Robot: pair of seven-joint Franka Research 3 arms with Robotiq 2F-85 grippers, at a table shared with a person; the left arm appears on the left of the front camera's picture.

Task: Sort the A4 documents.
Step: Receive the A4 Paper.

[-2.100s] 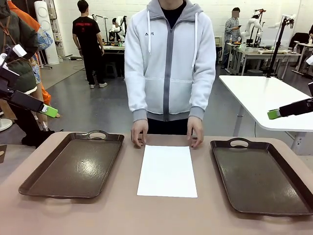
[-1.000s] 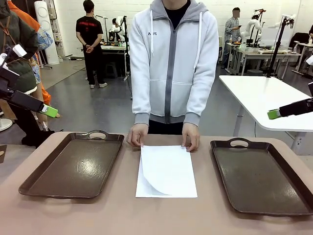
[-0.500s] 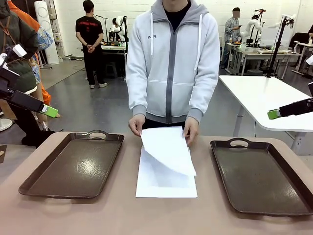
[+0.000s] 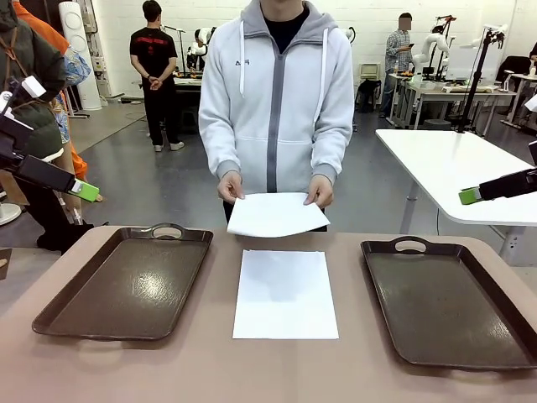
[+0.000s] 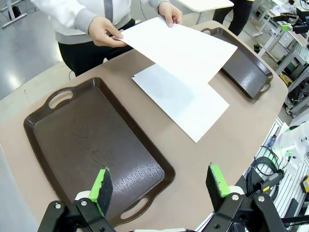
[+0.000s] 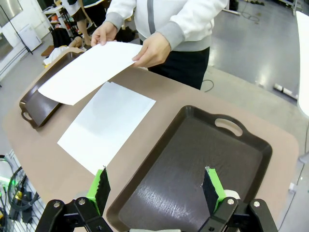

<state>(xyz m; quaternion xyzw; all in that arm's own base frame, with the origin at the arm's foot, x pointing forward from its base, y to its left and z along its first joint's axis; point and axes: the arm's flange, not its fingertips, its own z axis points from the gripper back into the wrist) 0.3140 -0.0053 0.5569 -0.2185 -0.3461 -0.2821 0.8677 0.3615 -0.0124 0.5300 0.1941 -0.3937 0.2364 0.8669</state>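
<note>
One thin, blank white paper sheet flat on the beige tabletop, between a dark brown handled tray and its twin tray. Second white sheet raised beyond the first's far edge, pinched between one hand and the other hand of the person. Left gripper and right gripper spread wide, holding nothing, up off the table.

The front view sits high above the near side of the table and looks down across it toward the person on the far side. The left wrist view looks steeply down from close above the left tray, with the left gripper and its jaws at the bottom edge. The right wrist view does likewise over the right tray with the right gripper. All three share the lying sheet and the lifted sheet in the middle.
</note>
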